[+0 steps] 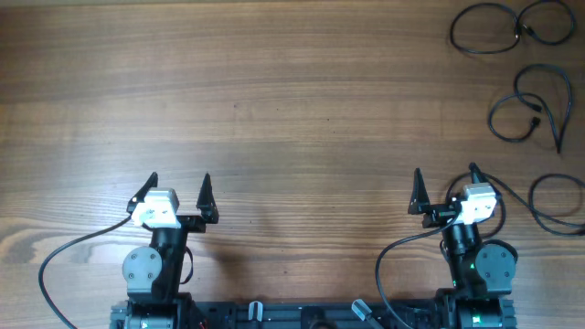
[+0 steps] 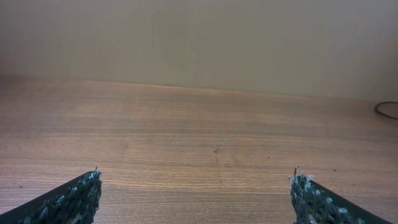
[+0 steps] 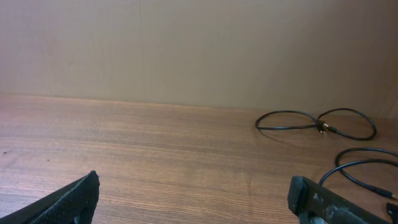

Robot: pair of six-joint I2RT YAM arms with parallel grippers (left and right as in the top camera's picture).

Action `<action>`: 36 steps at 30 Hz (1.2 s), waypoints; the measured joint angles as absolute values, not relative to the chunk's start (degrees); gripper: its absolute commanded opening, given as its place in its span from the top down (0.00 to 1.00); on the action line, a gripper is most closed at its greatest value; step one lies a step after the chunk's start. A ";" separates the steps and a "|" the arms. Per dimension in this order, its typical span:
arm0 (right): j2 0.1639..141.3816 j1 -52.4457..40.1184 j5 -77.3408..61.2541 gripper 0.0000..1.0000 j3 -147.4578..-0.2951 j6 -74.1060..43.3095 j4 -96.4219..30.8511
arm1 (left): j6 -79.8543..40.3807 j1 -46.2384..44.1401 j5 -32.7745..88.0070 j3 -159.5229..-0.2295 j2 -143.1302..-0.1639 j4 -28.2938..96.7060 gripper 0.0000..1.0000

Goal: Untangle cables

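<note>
Counter (image 1: 274, 91): bare wood across the left and middle, everything of interest is on the right edge.

Left hand (image 1: 179, 178) and right hand (image 1: 445, 171) both sit near the bases, fingers spread wide and nothing between them. Neither touches a cord.

Cables (image 1: 535, 117) lie in a column down the right side, well apart from the left hand. The near cable (image 1: 533, 196) is just right of the right hand and runs off the frame edge. The far cable (image 1: 518, 30) is in the far right corner, two loops meeting at a plug. I can't tell whether that's one cord or two joined.

My read: no cord crosses another in the overhead, so it's either the end of the job or a rest pose before a last check.

If anything's left, it's that far pair. That calls for a long reach far-right with the right arm, then a pinch on the thin cord beside the plug, low to the counter. The left arm is too far off to help.
</note>
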State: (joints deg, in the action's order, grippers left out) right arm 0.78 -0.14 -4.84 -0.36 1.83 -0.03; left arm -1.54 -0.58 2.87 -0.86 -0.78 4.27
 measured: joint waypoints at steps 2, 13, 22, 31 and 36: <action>0.78 -0.14 -4.84 0.00 -0.36 1.83 -0.03 | -1.54 -0.58 2.87 -0.86 -0.78 4.27 0.00; 0.78 -0.14 -4.84 0.00 -0.36 2.72 -0.03 | -1.54 -0.58 2.87 -0.86 -0.78 4.27 0.00; 0.78 -0.14 -4.82 0.00 -0.36 3.36 -0.03 | -1.54 -0.56 2.87 -0.86 -0.78 4.27 0.00; 0.78 -0.14 -4.82 0.00 -0.36 3.36 -0.03 | -1.54 -0.56 2.87 -0.86 -0.78 4.27 0.00; 0.78 -0.14 -4.82 0.00 -0.36 3.38 -0.03 | -1.54 -0.58 2.87 -0.86 -0.78 4.27 0.00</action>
State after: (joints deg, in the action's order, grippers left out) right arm 0.78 -0.14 -4.82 -0.36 3.38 -0.03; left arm -1.54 -0.58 2.87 -0.86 -0.78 4.27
